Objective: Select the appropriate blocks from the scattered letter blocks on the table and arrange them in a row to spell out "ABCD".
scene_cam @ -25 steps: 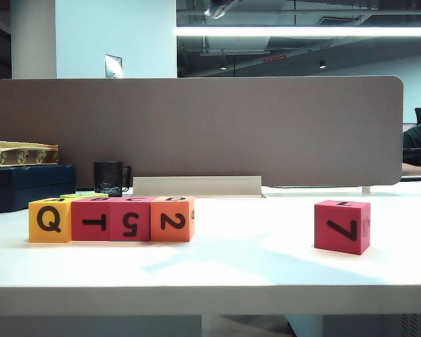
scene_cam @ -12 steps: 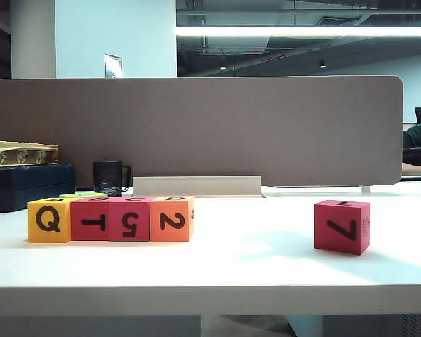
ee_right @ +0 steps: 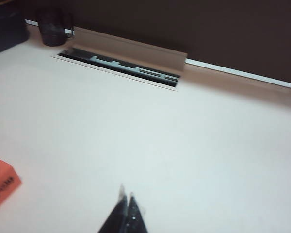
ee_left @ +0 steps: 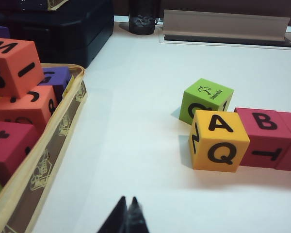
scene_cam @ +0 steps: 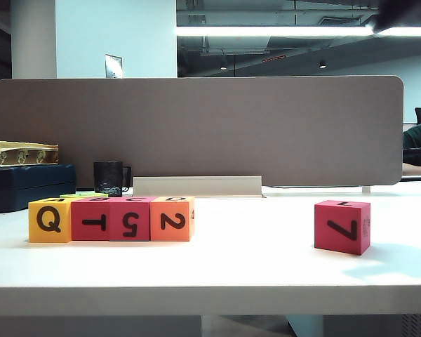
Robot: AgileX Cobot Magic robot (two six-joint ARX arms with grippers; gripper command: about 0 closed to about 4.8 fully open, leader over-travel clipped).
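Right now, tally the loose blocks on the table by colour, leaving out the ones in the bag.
Yellow block: 1
Pink-red blocks: 3, marked T, 5 and 7
Orange block: 1
Green block: 1
Total: 6
Left gripper and right gripper are shut, over bare table, holding nothing.

Between the four-block row (scene_cam: 111,219) and the lone pink-red 7 cube (scene_cam: 342,226) the table (scene_cam: 252,239) lies open (the lime-green cube (ee_left: 205,100) crowds the row's far side).
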